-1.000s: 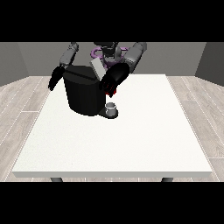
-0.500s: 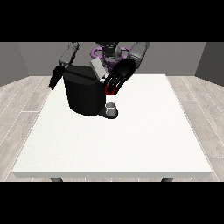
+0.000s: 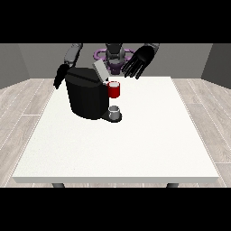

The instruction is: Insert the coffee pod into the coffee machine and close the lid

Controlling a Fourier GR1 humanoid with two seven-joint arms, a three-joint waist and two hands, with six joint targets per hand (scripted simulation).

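Observation:
The black coffee machine (image 3: pixel 86 94) stands on the far left part of the white table (image 3: pixel 135 144). Its grey lid (image 3: pixel 99 71) is tilted up. A red thing at the machine (image 3: pixel 114 89) shows at its front top. Below it a grey thing (image 3: pixel 115 112) sits on the machine's base. The hand at the view's right (image 3: pixel 140 61) hovers above and to the right of the machine, fingers spread, holding nothing. The hand at the view's left (image 3: pixel 59 76) hangs beside the machine's left side.
The robot's torso (image 3: pixel 115 56) is behind the table's far edge. The table's near edge runs along the bottom of the view.
The hand at the view's right has risen from the machine's front and moved up and rightwards, uncovering the red thing. The other hand has barely moved.

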